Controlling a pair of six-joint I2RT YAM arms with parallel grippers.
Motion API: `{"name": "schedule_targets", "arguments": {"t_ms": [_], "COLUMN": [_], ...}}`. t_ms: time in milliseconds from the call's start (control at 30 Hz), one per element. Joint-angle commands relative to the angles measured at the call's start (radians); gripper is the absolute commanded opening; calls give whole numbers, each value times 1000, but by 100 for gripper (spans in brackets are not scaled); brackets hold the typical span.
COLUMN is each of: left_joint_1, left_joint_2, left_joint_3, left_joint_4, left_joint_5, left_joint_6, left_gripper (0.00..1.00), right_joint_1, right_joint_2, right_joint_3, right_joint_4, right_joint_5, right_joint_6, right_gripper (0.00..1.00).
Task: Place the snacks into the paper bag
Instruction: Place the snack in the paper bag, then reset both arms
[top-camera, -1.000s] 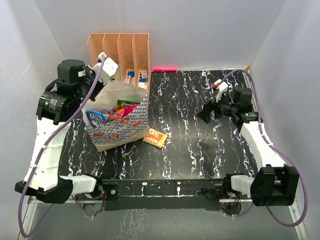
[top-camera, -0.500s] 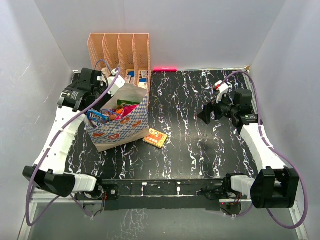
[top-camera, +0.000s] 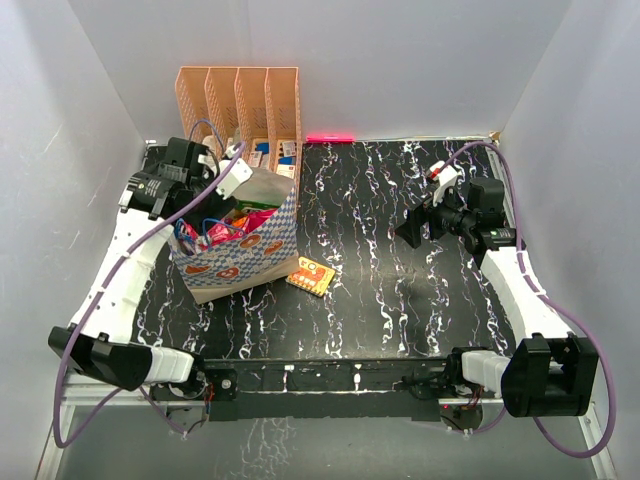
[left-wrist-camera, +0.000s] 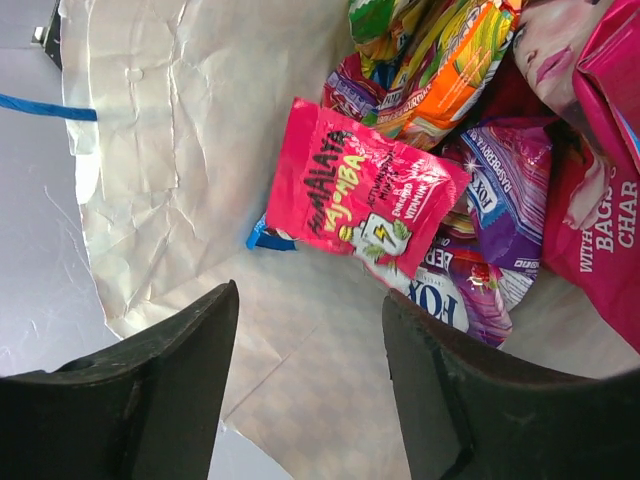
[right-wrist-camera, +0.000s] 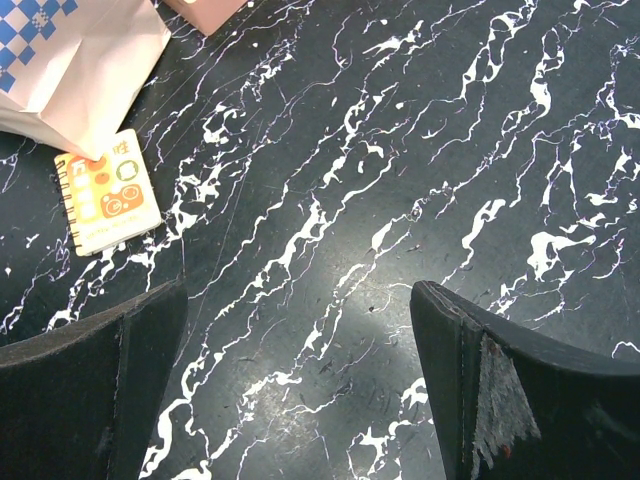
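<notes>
The snacks (left-wrist-camera: 365, 200), a pink packet uppermost, lie heaped inside the paper bag (top-camera: 240, 262) at the table's (top-camera: 400, 300) left, with the left gripper (left-wrist-camera: 310, 335) spread empty over its mouth and the right gripper (right-wrist-camera: 298, 320) hovering wide apart, holding nothing, over the far side.

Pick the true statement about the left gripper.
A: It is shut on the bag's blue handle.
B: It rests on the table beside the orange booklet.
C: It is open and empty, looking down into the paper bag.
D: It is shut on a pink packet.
C: the left gripper has its fingers apart with nothing between them, over the inside of the paper bag, and the pink packet lies loose among the other snacks.
</notes>
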Motion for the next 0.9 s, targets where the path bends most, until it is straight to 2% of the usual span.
{"name": "schedule_targets", "arguments": {"t_ms": [0, 333, 533, 667, 767, 867], "left_joint_1": [7, 22, 97, 139, 201, 297], "left_joint_2": [-47, -79, -80, -72, -39, -9], "left_joint_3": [20, 48, 99, 146, 195, 224], "left_joint_4": [-24, 57, 138, 203, 247, 282], "left_joint_5": [9, 47, 65, 68, 81, 151], "left_joint_6": [-11, -94, -195, -242, -308, -396], "left_gripper": [60, 65, 67, 73, 76, 77], "right_joint_1": [3, 3, 3, 3, 3, 2], "right_joint_2": [-20, -16, 27, 43, 44, 58], "right_joint_3": [-8, -11, 57, 93, 96, 119], "right_joint_4": [55, 60, 38, 4, -11, -35], "right_joint_5": [-2, -8, 38, 93, 135, 204], "right_joint_6": [1, 4, 24, 34, 38, 44], "right_gripper": [99, 99, 99, 98, 98, 98]}}
